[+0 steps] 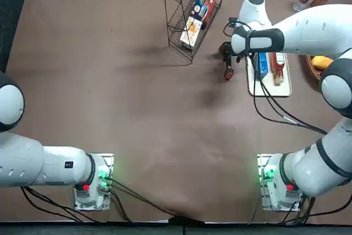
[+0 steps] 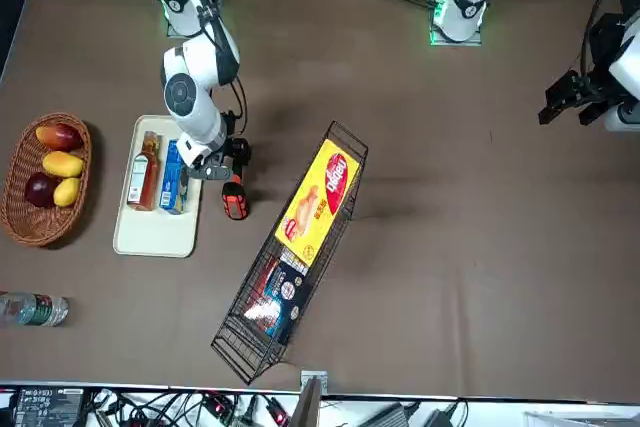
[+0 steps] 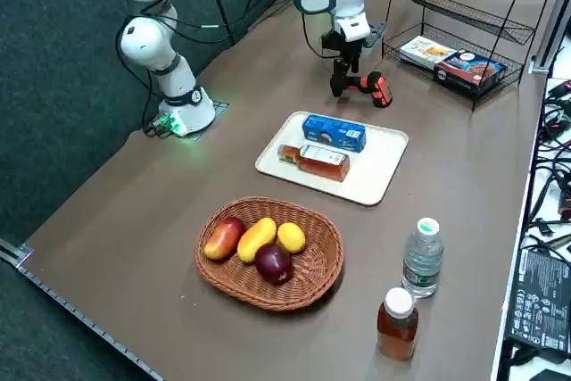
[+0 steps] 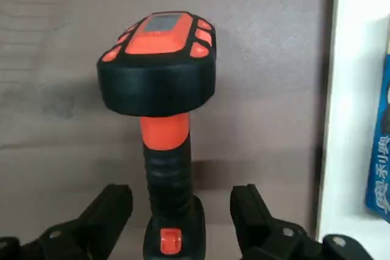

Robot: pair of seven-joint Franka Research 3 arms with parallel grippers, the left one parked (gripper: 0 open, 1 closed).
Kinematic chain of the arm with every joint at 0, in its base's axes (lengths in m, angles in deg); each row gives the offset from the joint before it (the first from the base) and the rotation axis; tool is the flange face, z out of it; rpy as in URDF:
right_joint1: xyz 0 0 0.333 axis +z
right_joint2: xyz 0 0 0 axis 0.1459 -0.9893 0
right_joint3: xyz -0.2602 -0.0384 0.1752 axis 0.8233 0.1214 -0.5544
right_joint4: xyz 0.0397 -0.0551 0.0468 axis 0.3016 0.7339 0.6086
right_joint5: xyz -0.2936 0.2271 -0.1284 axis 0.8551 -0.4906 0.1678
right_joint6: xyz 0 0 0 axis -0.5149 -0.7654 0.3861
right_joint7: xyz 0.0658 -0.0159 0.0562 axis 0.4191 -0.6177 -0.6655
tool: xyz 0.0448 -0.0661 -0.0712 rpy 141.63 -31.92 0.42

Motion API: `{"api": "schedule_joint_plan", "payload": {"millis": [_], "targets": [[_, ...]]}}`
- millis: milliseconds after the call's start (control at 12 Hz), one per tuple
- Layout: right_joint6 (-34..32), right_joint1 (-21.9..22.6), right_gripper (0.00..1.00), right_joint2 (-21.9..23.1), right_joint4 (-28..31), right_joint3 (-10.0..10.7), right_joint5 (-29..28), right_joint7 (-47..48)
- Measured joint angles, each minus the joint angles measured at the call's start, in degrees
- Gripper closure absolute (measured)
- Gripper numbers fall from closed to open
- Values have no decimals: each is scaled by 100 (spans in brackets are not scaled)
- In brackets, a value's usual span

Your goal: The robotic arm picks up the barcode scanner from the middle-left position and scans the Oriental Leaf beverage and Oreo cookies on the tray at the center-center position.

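Closing off-centre risked twisting the barcode scanner (image 4: 157,86), whose handle (image 4: 167,178) lay between the parted fingers (image 4: 113,211) of the right gripper (image 4: 181,194), beside the tray (image 4: 350,235).

In the top view, the right arm (image 1: 308,28) covers part of the tray (image 1: 283,88) and most of the basket (image 1: 313,70); its elbow runs past the edge. The rack (image 1: 193,51) is cut off by the edge in the top view and again in the right side view. In the front view, the clear bottle (image 2: 30,309) is cut off, and the right gripper (image 2: 237,152), at the scanner (image 2: 235,201), hides part of the handle. In the wrist view, the fingers stand apart on either side of the handle, their rear parts out of frame. The handle's end, the tray and the packet (image 4: 381,150) are also cut off there. Small print on the tea's label (image 3: 321,154) is too small to read
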Motion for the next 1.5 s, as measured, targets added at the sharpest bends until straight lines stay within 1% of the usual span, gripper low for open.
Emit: {"api": "schedule_joint_plan", "payload": {"millis": [333,417,500,583,667,750,833,917,1000,1250,1500], "targets": [[105,28,1,-158,5,-2,0,10],[153,33,4,-197,5,-2,0,13],[191,35,4,-237,5,-3,0,13],[240,36,25,-301,4,-4,0,30],[253,36,29,-324,3,-4,0,36],[268,37,30,-344,0,-7,0,37],[274,37,41,-354,-5,-12,0,40],[280,39,55,-356,-17,-20,-2,50],[280,40,58,-361,-24,-19,-3,58],[279,31,58,-377,-76,-11,-2,85],[272,19,58,-381,-263,17,-2,85]]}}
